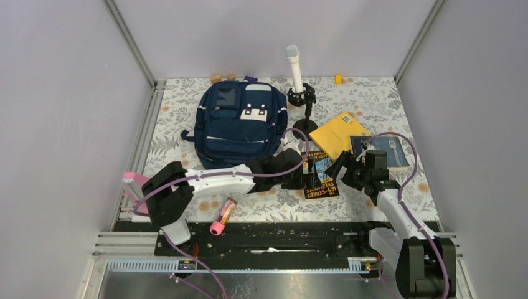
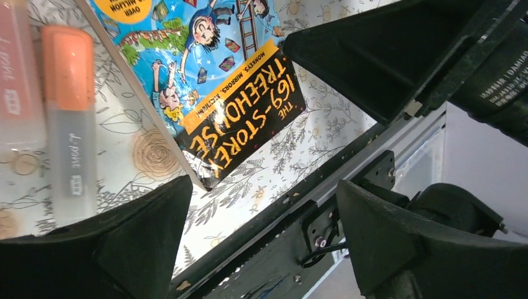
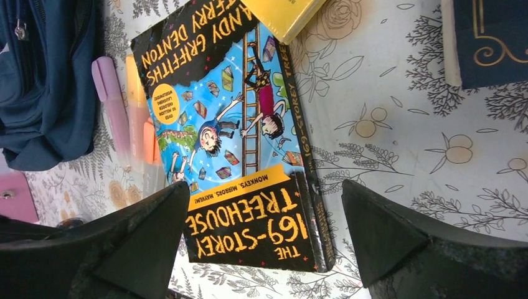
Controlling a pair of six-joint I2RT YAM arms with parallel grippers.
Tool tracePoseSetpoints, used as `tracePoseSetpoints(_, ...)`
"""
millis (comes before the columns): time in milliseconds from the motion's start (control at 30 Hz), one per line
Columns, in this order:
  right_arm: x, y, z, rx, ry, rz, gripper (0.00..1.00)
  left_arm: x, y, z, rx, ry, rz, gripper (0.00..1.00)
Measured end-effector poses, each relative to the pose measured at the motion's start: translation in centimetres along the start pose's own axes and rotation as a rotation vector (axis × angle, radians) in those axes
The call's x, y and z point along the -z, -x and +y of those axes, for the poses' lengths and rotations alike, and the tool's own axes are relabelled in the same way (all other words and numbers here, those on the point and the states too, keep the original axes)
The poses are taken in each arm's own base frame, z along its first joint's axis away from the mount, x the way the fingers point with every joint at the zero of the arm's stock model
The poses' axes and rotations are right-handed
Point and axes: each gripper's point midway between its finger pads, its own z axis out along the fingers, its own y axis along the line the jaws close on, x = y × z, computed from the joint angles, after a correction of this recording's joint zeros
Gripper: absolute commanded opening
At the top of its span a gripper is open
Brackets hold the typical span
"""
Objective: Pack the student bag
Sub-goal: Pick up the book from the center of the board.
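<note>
The student bag [image 1: 240, 121], a navy backpack with white patches, lies flat at the back left of the table; its edge shows in the right wrist view [image 3: 43, 81]. A "169-Storey Treehouse" book [image 1: 320, 177] [image 2: 218, 87] [image 3: 236, 143] lies face up on the table between the two arms. My left gripper [image 1: 304, 177] [image 2: 263, 187] hovers open at the book's left edge, with nothing between its fingers. Open and empty as well, my right gripper [image 1: 344, 172] [image 3: 264, 187] hangs just above the book's near end.
A yellow book [image 1: 339, 134] [image 3: 286, 15] and a dark blue book [image 1: 381, 151] [image 3: 492, 37] lie to the right. Orange [image 2: 68, 93] [image 3: 142, 124] and pink [image 3: 112, 99] highlighters lie left of the Treehouse book. A microphone stand [image 1: 299, 81], a pink tube [image 1: 223, 216] and the front rail [image 2: 299, 205] are nearby.
</note>
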Motion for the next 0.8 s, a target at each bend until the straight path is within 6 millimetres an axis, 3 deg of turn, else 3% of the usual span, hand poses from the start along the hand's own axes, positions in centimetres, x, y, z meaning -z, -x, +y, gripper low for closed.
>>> tracePoseSetpoints(133, -0.2, -0.5, 0.2, -0.006, 0.017, 0.028, 1.0, -1.5, -1.1, 0.4, 0.069, 0.004, 0.008, 0.75)
tracePoseSetpoints(333, -0.6, -1.4, 0.0, -0.024, 0.021, 0.078, 1.0, -3.7, -3.1, 3.3, 0.099, 0.076, 0.039, 0.76)
tracePoseSetpoints(533, -1.1, -2.3, 0.5, -0.051, 0.058, 0.141, 1.0, -4.2, -3.0, 4.2, 0.096, 0.113, 0.018, 0.79)
tracePoseSetpoints(667, -1.4, -2.5, 1.3, -0.061, 0.1, 0.176, 0.97, -4.8, -2.5, 4.3, 0.107, 0.099, 0.0, 0.63)
tracePoseSetpoints(800, -1.4, -2.8, 1.9, -0.073, 0.144, 0.208, 0.96, -5.4, -2.5, 5.7, 0.109, 0.099, -0.008, 0.48)
